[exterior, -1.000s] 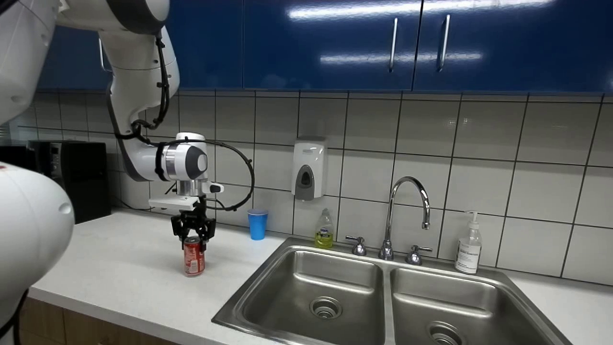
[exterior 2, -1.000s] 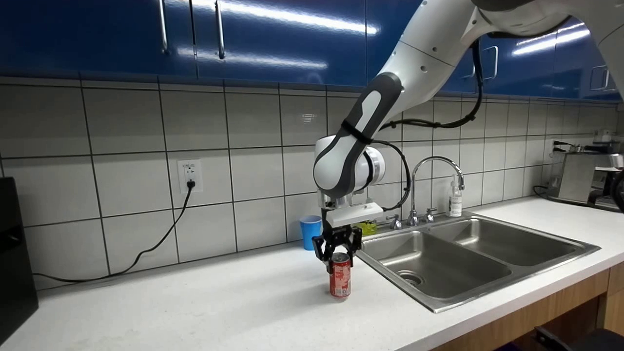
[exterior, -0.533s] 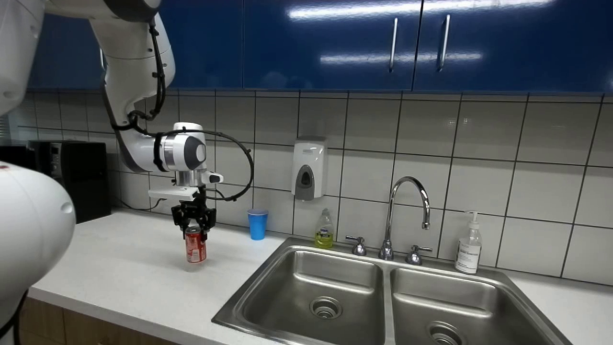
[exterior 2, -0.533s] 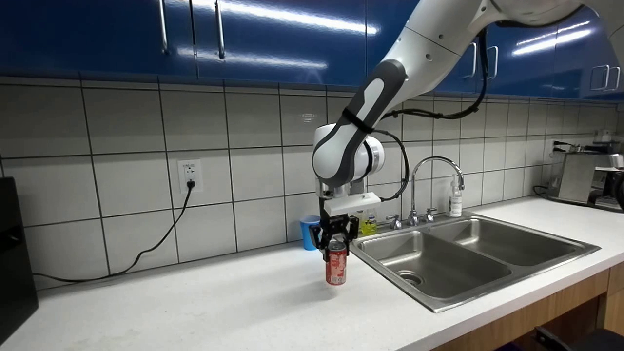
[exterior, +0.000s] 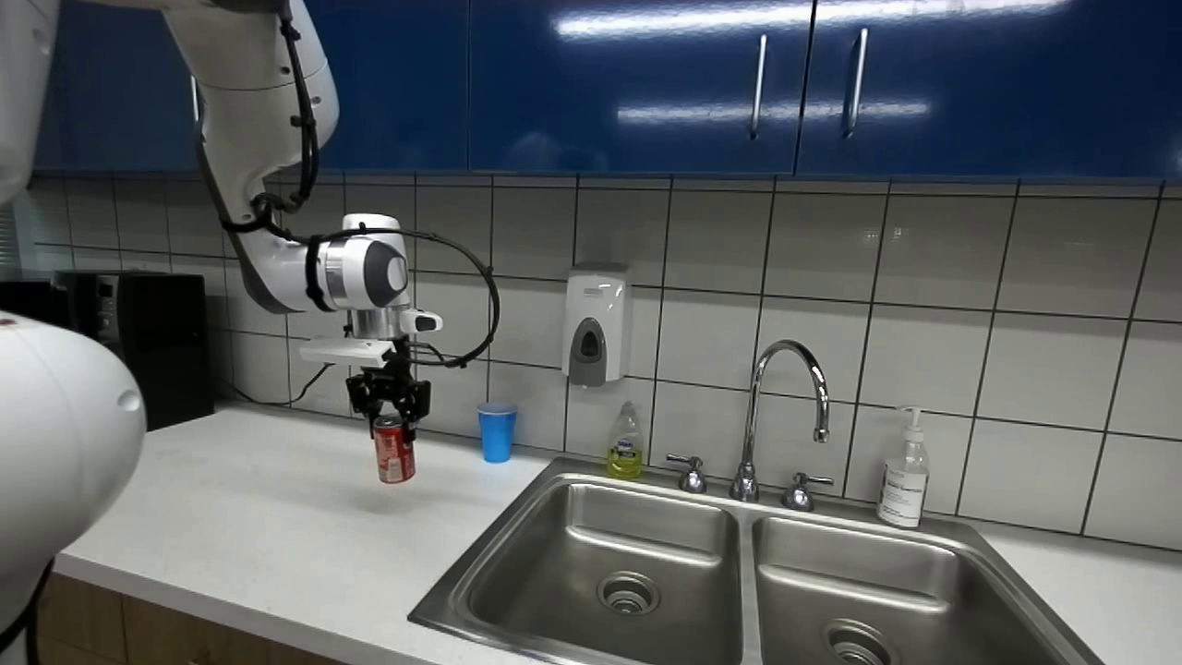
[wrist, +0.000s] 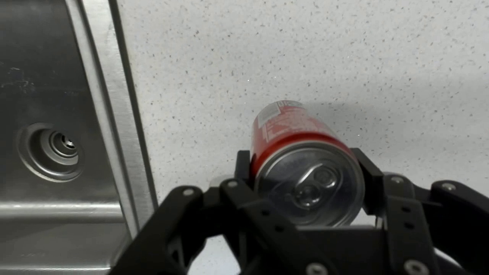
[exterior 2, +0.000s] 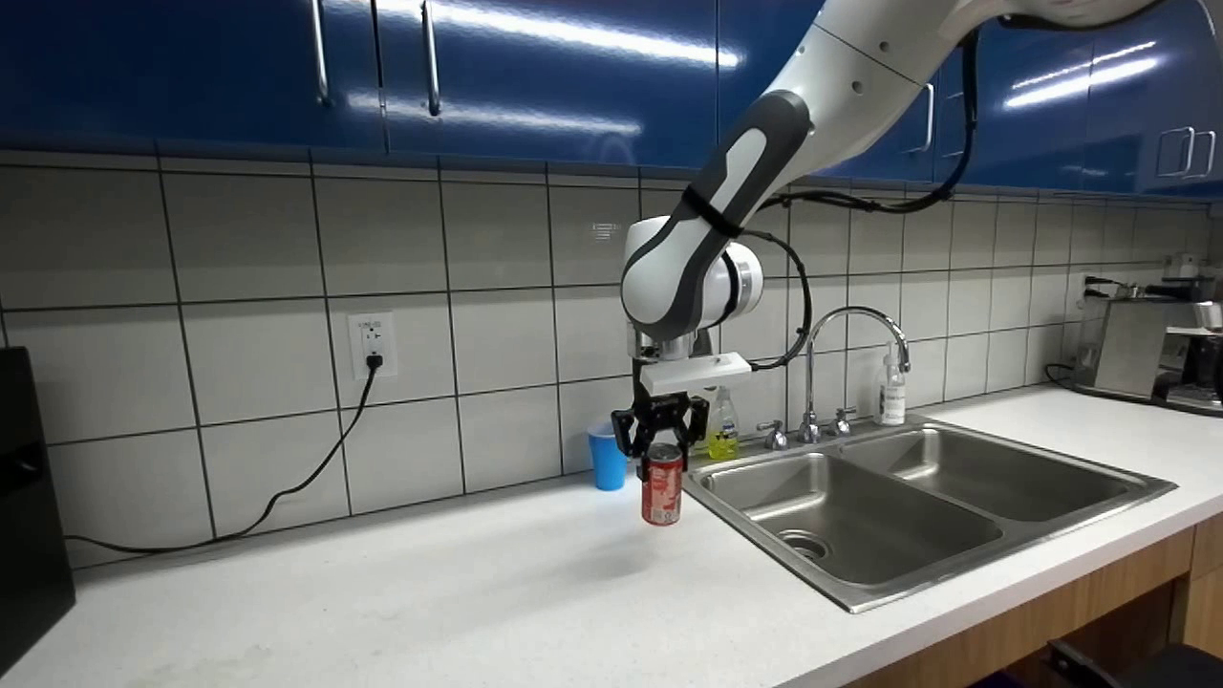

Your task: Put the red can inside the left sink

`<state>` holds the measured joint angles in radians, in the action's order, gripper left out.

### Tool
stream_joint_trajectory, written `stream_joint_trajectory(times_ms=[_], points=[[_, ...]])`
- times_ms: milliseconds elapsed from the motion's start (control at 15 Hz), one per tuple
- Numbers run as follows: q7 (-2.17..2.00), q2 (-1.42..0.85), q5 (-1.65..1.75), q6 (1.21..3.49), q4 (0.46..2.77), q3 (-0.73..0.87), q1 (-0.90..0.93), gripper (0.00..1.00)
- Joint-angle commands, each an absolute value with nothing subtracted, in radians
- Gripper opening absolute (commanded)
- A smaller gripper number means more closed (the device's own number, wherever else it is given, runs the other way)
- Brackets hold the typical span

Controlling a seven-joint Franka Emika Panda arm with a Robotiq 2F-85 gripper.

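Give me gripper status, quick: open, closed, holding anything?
Gripper: closed on the red can, holding it above the white counter.
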<state>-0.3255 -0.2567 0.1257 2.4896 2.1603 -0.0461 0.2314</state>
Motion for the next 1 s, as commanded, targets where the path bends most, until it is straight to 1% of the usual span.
stream_joint_trajectory(times_ms=[0, 933], points=[[-0.380, -0.217, 0.158, 2.468, 2.171, -0.023, 0.218, 0.38], [-0.468, -0.195, 0.162, 2.538, 2.252, 0.111, 0.114, 0.38]])
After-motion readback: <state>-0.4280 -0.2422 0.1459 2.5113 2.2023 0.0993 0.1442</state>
